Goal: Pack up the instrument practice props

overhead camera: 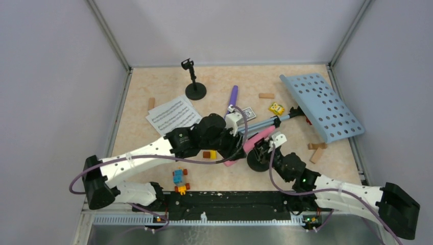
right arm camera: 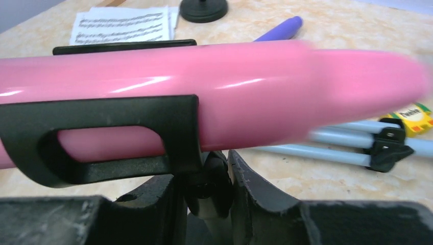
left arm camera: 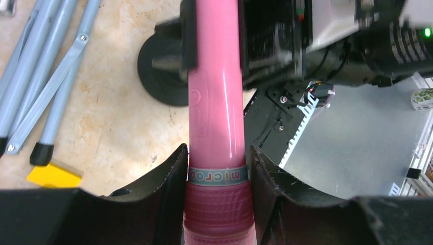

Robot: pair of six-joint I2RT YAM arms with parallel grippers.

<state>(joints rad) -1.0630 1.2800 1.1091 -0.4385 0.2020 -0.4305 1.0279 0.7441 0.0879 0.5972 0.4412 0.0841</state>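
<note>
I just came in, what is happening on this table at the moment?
Both arms work on one thing. The left tool grips the pink mic, while the right tool clamps the stem of the holder whose clip the mic lies in. The purple mic, the other holder, the sheet music and the music desk are out on the table, not yet packed.

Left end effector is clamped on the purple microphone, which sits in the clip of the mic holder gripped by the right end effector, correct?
No. The left end effector is clamped on the pink microphone, as the left wrist view shows; the purple microphone lies untouched farther back. The rest is right.
</note>
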